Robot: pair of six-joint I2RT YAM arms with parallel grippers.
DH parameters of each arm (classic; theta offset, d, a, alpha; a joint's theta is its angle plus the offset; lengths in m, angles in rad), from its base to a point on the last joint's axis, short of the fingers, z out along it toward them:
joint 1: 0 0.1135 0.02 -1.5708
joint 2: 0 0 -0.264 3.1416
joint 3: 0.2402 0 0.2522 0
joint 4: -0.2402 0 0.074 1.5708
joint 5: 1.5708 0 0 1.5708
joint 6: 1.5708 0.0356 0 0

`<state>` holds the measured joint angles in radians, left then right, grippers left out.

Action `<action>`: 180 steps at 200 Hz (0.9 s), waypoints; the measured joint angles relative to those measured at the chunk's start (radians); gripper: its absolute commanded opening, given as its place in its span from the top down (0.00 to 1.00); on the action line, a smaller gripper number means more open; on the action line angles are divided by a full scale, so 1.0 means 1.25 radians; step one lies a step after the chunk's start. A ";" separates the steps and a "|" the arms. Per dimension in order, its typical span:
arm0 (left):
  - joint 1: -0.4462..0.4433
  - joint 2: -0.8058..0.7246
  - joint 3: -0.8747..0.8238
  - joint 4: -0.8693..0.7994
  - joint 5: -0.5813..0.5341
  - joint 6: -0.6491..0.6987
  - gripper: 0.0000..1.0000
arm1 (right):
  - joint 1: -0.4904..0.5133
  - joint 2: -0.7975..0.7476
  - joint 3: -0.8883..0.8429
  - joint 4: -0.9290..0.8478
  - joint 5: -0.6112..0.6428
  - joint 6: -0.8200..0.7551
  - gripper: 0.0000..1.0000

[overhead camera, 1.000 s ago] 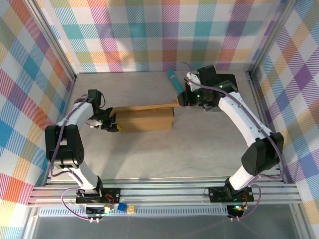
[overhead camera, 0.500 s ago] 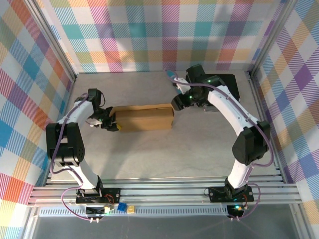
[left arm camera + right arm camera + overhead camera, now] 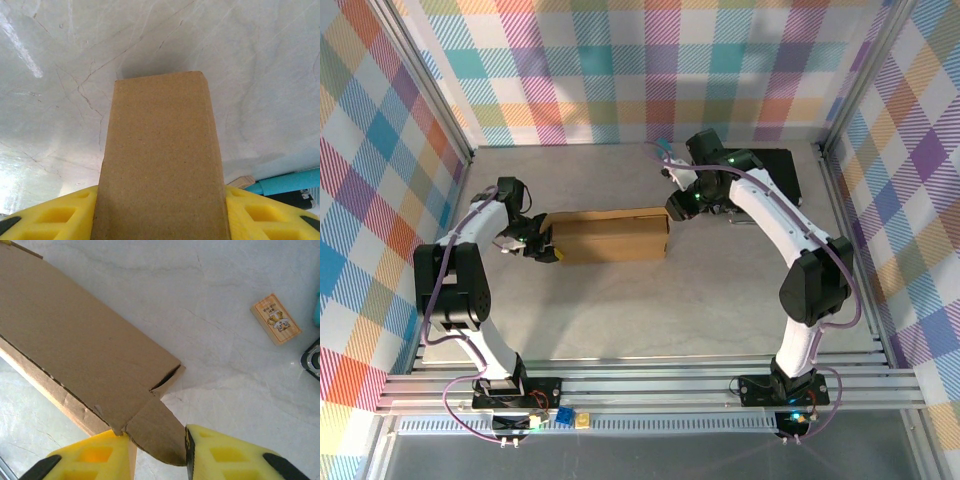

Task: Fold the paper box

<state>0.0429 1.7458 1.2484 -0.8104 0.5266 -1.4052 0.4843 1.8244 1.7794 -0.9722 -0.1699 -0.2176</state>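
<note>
Your left arm rises from its base, bends at the elbow and reaches in to the left end of the paper box. The left claw is clamped on that end: in the left wrist view the cardboard fills the gap from one yellow finger to the other.

Your right arm arches high and comes down at the right end of the box. The right claw sits at the far right corner. In the right wrist view a loose end flap lies between its fingers, which stand partly apart. They do not grip the flap yet.

The box lies flat on the counter between the two claws, long side left to right, top panel down. The right end flap is not tucked, and nothing inside can be seen.

Beyond the right end of the box:
- a black case, partly covered by the right arm
- a teal object
- a small printed tan wooden block
</note>
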 measured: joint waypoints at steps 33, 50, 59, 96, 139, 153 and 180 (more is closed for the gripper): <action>0.000 0.000 0.000 0.000 0.000 0.003 0.75 | 0.005 0.000 0.012 -0.014 0.014 0.013 0.78; 0.000 0.001 0.000 0.000 0.000 0.003 0.75 | 0.009 0.000 0.014 -0.020 0.022 0.021 0.82; 0.000 0.003 0.001 0.000 0.001 0.003 0.75 | 0.012 0.000 0.015 -0.025 0.025 0.028 0.84; 0.000 0.009 0.007 0.000 0.003 0.006 0.75 | 0.031 0.000 0.038 -0.041 0.044 0.082 0.88; 0.000 0.011 0.009 0.000 0.003 0.006 0.75 | 0.048 0.023 0.085 -0.071 0.068 0.172 0.82; 0.000 0.011 0.009 0.000 0.003 0.006 0.75 | 0.051 0.031 0.092 -0.076 0.078 0.188 0.70; 0.000 0.011 0.010 0.000 0.003 0.006 0.75 | 0.059 0.025 0.067 -0.070 0.105 0.200 0.63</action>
<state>0.0429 1.7596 1.2610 -0.8104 0.5308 -1.3972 0.5579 1.8557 1.8633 -1.0599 -0.0391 0.0326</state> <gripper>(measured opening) 0.522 0.358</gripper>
